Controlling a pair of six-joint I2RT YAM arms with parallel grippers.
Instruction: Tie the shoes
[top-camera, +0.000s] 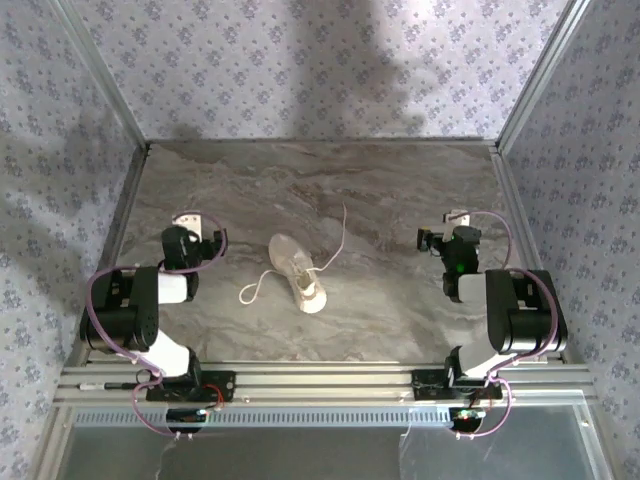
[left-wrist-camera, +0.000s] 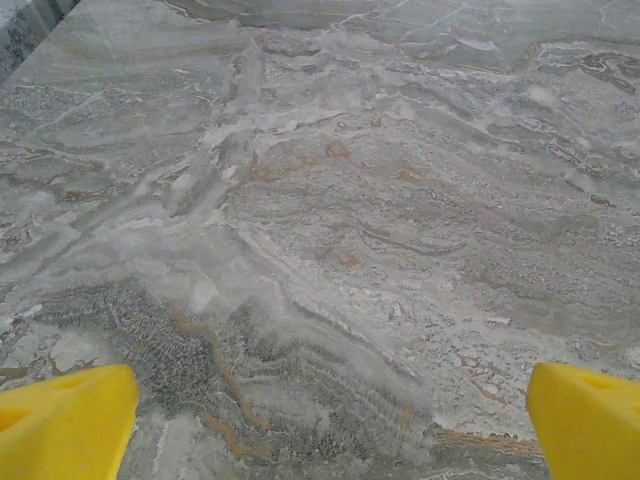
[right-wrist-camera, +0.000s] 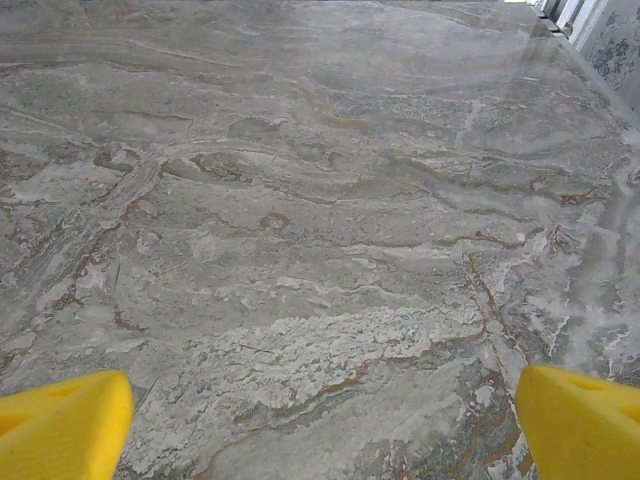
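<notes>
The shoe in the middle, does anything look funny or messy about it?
Yes: the sneaker is untied. One lace strays toward the back of the table, and the other lace loops out leftward. Nothing looks spilled or broken.

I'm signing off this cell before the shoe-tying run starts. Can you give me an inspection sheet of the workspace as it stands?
Surface: marbled grey-brown tabletop, only its own veining seen.
Job's things: one white sneaker mid-table between the arms; laces untied, one trailing toward the back, one looped out to the sneaker's left.
Clutter: nothing seen.
Grippers: left gripper and right gripper both open, holding nothing, each well apart from the sneaker.
Cables: purple cables loop along both arms, not touching the sneaker.
Surroundings: patterned walls on three sides, metal frame posts at the corners.
</notes>
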